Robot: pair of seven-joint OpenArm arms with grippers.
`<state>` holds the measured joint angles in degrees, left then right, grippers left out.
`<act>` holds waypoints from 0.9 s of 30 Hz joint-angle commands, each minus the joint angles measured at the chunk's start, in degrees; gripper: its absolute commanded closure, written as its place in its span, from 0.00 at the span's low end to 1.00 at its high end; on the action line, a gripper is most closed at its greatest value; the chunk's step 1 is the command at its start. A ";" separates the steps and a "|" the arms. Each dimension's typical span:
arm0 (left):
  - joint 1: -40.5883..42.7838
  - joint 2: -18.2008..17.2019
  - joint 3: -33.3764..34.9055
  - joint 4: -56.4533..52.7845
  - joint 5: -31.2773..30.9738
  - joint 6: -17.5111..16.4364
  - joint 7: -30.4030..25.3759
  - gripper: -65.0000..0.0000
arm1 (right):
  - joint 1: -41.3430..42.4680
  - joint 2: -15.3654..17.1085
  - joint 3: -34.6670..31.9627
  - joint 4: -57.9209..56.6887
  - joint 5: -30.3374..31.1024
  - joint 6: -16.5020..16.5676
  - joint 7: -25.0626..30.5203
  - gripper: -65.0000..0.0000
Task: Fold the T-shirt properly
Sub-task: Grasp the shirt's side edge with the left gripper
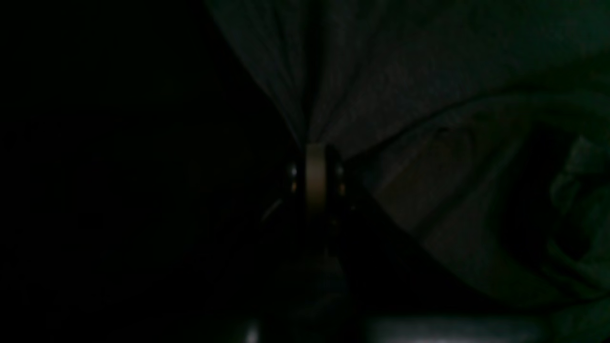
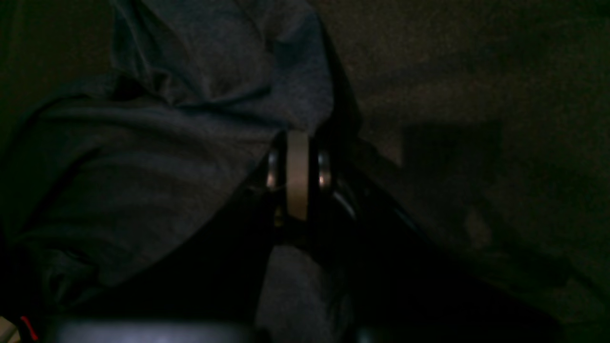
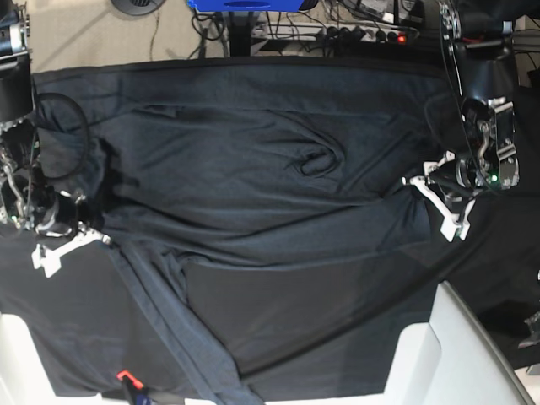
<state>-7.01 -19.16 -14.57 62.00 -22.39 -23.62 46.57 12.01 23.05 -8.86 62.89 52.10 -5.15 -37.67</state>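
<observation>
The T-shirt (image 3: 253, 169) lies spread wide across the table, dark charcoal and wrinkled. One long sleeve (image 3: 177, 329) trails toward the front edge. On the right of the base view, my left gripper (image 3: 419, 186) is shut on the shirt's edge. In the left wrist view, fabric (image 1: 381, 71) fans out in taut pleats from the pinched left gripper (image 1: 314, 147). My right gripper (image 3: 103, 239) is on the left of the base view, shut on the shirt near the sleeve's root. In the right wrist view, bluish knit (image 2: 167, 143) bunches at the right gripper (image 2: 298, 138).
A blacker, smoother table cloth (image 3: 321, 329) covers the table under the shirt. White surfaces stand at the front right (image 3: 447, 354) and front left (image 3: 17, 354). Cables and a power strip (image 3: 363, 34) lie on the floor behind. A small red-marked item (image 3: 125, 377) sits at the front edge.
</observation>
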 commanded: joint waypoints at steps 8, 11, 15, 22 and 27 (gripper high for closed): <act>-0.51 -1.19 -0.25 2.57 -0.16 -0.16 -0.63 1.00 | 1.31 1.00 0.29 0.80 0.26 0.36 0.70 1.00; -0.60 -1.28 -0.25 2.84 -0.16 -0.16 -0.63 0.69 | 1.31 1.00 0.29 0.80 0.26 0.36 0.70 1.00; -0.60 -2.60 -0.25 2.84 -0.07 -0.16 -0.54 0.31 | 1.31 1.00 0.29 0.80 0.26 0.36 0.70 1.00; -1.83 -4.10 -10.09 2.13 0.02 -0.16 -0.81 0.24 | 1.31 1.00 0.29 0.80 0.26 0.36 0.62 1.00; -9.92 -3.92 -10.09 -7.89 7.76 -0.25 -1.25 0.24 | 1.40 1.00 0.29 0.80 0.26 0.36 0.62 1.00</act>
<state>-16.47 -22.13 -24.53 53.15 -14.06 -23.70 45.47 12.05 23.03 -8.91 62.89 52.07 -5.17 -37.71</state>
